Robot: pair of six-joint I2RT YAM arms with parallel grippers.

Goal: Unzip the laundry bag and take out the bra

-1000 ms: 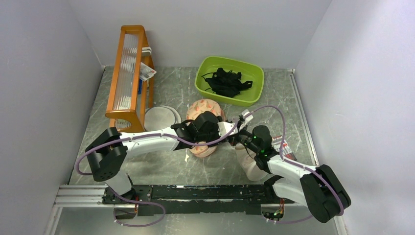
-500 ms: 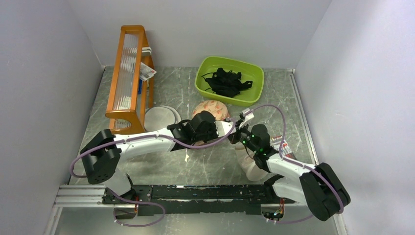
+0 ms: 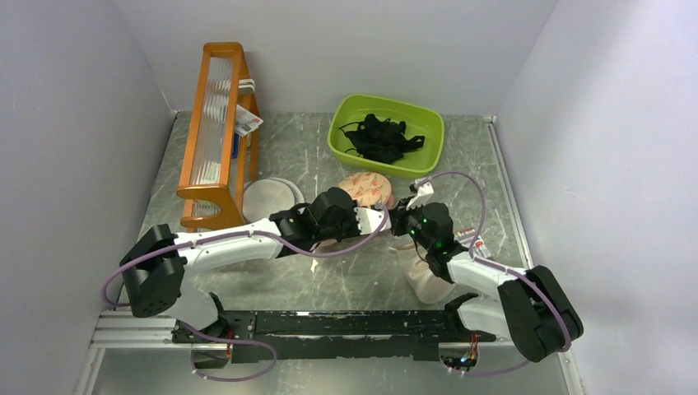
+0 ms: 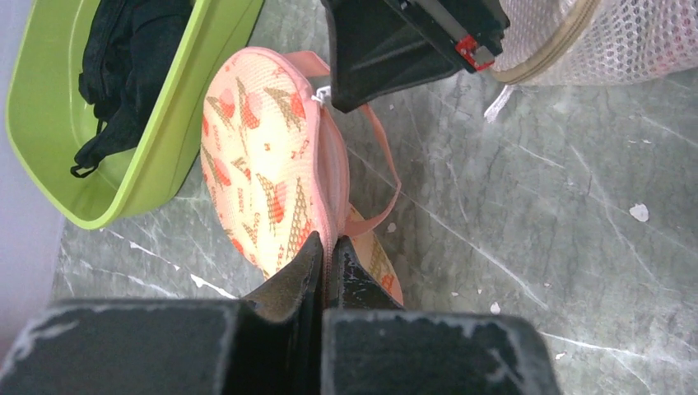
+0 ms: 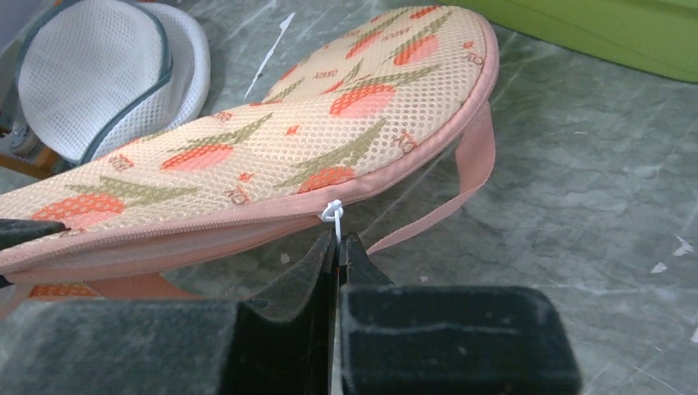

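Observation:
The laundry bag (image 4: 263, 156), cream with an orange-pink leaf print and pink zip edging, stands on edge between my grippers; one lobe (image 3: 366, 188) shows from above. My left gripper (image 4: 329, 251) is shut on the pink zip edge near the bag's waist. My right gripper (image 5: 338, 243) is shut on the white zipper pull (image 5: 332, 212) under the far lobe (image 5: 329, 140). From above, the left gripper (image 3: 377, 219) and the right gripper (image 3: 400, 219) almost meet. The zip looks closed along the length I can see. The bra is out of view.
A green tub (image 3: 385, 135) with black strappy garments sits behind the bag. A round grey-white mesh disc (image 3: 272, 197) lies left of it, by an orange wooden rack (image 3: 216, 123). A beige mesh pouch (image 3: 424, 276) lies under the right arm.
My left gripper has shut on the bag's zip edge. The bag has tipped up and shifted toward the green tub. The right gripper stays shut and has followed slightly.

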